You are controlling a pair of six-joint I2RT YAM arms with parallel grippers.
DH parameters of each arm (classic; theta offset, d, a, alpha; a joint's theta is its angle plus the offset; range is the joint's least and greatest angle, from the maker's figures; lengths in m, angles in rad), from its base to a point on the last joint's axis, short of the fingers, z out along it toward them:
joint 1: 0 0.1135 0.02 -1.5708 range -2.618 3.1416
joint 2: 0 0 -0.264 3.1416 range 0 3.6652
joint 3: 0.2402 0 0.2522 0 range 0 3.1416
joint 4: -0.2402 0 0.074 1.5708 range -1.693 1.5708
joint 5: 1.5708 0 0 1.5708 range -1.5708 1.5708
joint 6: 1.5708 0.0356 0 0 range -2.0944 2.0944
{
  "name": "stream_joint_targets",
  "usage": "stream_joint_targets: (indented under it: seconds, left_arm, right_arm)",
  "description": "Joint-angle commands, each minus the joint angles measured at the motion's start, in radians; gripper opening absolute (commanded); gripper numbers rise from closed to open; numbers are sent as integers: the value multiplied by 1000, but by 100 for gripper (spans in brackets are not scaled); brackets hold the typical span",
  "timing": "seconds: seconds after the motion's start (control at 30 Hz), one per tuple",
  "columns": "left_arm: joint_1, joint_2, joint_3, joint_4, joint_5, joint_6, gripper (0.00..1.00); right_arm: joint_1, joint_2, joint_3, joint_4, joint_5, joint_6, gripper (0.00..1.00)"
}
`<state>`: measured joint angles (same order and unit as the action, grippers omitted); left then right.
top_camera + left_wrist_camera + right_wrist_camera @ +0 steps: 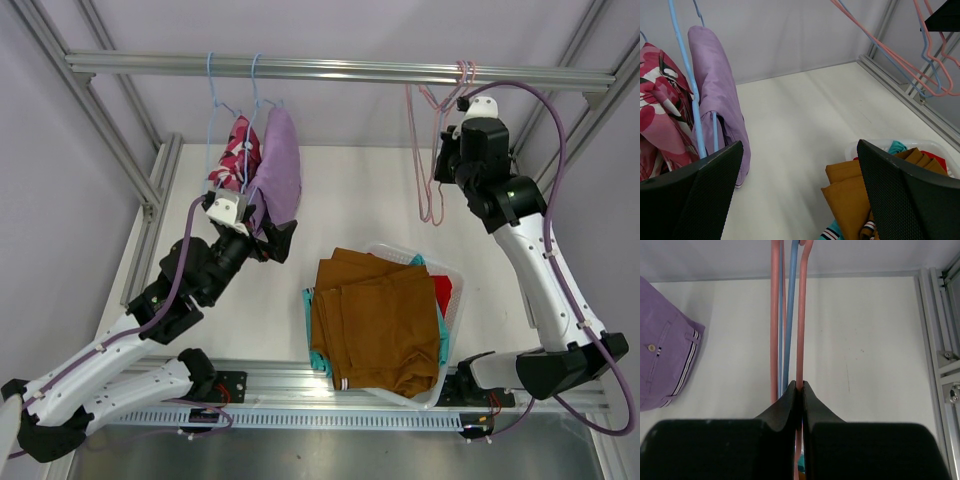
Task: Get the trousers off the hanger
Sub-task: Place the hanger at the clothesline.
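Two trousers hang from blue hangers (250,90) on the top rail: a pink-white-black camouflage pair (236,152) and a lilac pair (280,165) right of it. My left gripper (268,235) is wide open just below the lilac pair (715,85), with nothing between its fingers (799,150). At the right, empty pink hangers (428,160) hang from the rail. My right gripper (448,158) is shut on one pink hanger wire (801,315), pinched at the fingertips (801,385).
A white basket (440,268) sits at the table's near middle. It holds folded rust-brown trousers (375,320) on top, with teal (442,330) and red (443,292) cloth under them. Frame posts stand at both sides.
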<state>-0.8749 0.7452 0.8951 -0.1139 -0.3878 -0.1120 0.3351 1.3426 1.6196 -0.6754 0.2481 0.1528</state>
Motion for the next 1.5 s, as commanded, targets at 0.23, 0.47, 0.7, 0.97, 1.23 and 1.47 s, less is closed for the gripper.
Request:
stream_joint_targets:
  seconds: [0.23, 0.47, 0.7, 0.97, 1.23, 1.47]
  left_arm:
    - [-4, -9, 4, 30, 9, 17, 99]
    - [-4, -12, 4, 30, 7, 18, 99]
    - [-4, -10, 2, 30, 7, 18, 99]
    - [-4, -9, 4, 30, 15, 20, 99]
    - [-4, -6, 4, 30, 20, 18, 99]
    - [-4, -18, 5, 28, 10, 23, 99]
  right_arm:
    - [97, 15, 95, -79, 56, -15, 0]
    - [142, 58, 144, -96, 88, -22, 0]
    - [174, 75, 154, -99, 109, -16, 0]
    - [174, 37, 146, -128, 141, -12, 18]
    - [174, -71, 105, -167, 149, 24, 32]
    - [186, -178, 91, -213, 161, 54, 35]
